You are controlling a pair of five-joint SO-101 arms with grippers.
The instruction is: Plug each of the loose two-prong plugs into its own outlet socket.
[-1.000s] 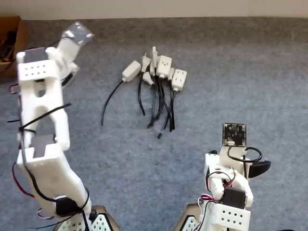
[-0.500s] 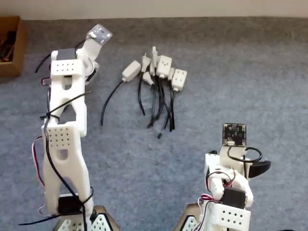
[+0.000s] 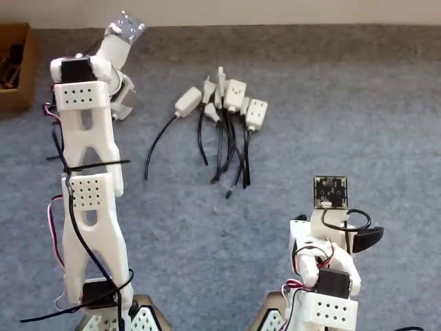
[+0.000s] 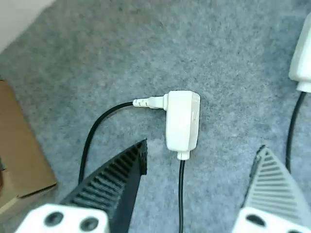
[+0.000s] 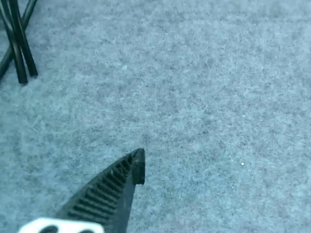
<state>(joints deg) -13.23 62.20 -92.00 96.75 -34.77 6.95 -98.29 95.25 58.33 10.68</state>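
A white socket lies on the grey carpet with a black cord (image 4: pixel 92 141) leaving one end. My left gripper (image 4: pixel 202 145) hangs open just short of it; the black finger (image 4: pixel 116 179) and the grey finger (image 4: pixel 269 184) stand wide apart. From above, this gripper (image 3: pixel 122 100) is at the far left of the carpet. A heap of white plugs and sockets (image 3: pixel 231 100) with black cords lies mid-carpet, and one socket (image 3: pixel 187 101) sits at its left side. My right gripper (image 3: pixel 348 234) rests near the front right, open, one black finger (image 5: pixel 129 174) over bare carpet.
A brown cardboard box (image 3: pixel 14 65) stands at the far left edge, close to the left arm, and its corner (image 4: pixel 19 145) is seen from the wrist. Black cord ends (image 5: pixel 17 43) lie ahead of the right gripper. A pale wall (image 3: pixel 275 12) bounds the back.
The left arm swung right toward the heap, then stretched farther back, its wrist ending nearer the wall. The right arm shifted only slightly.
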